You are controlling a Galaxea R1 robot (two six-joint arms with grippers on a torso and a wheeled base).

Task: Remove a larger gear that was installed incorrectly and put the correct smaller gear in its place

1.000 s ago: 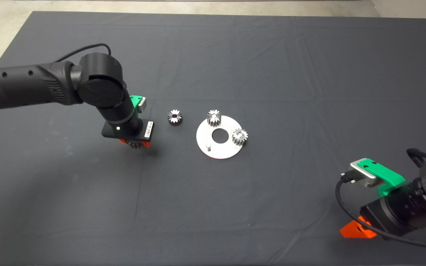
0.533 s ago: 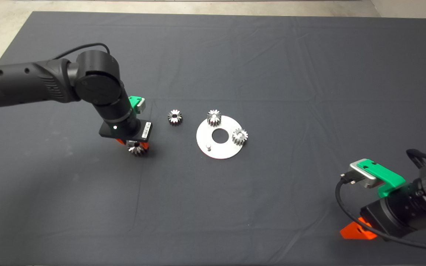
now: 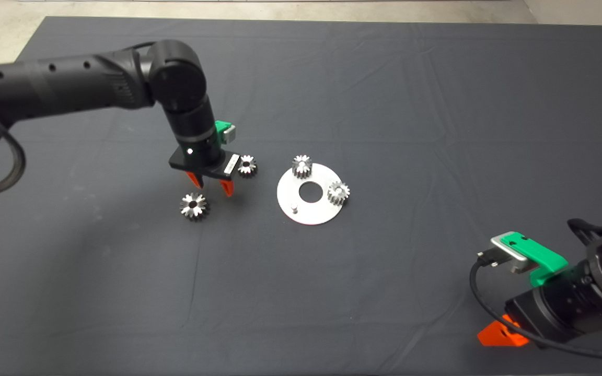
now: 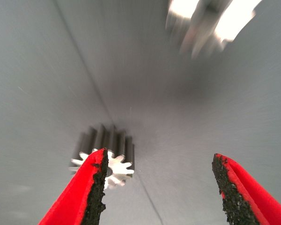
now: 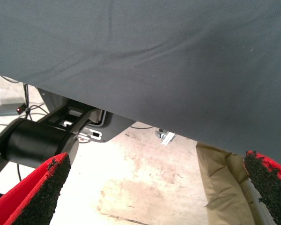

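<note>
The left arm reaches in over the mat [image 3: 384, 78], its left gripper [image 3: 211, 187] pointing down, fingers spread wide and empty. The larger gear [image 3: 194, 206], shiny with a dark hole, lies flat near the mat's middle, just beside the gripper.

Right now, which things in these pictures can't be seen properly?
- Smaller gear: in the head view the left tool covers its near edge.
- Larger gear: in the left wrist view a red finger hides part of it.
- Bright shape: left wrist view, blurred and cut off.
- Right tool: head view, mostly behind its arm.
</note>
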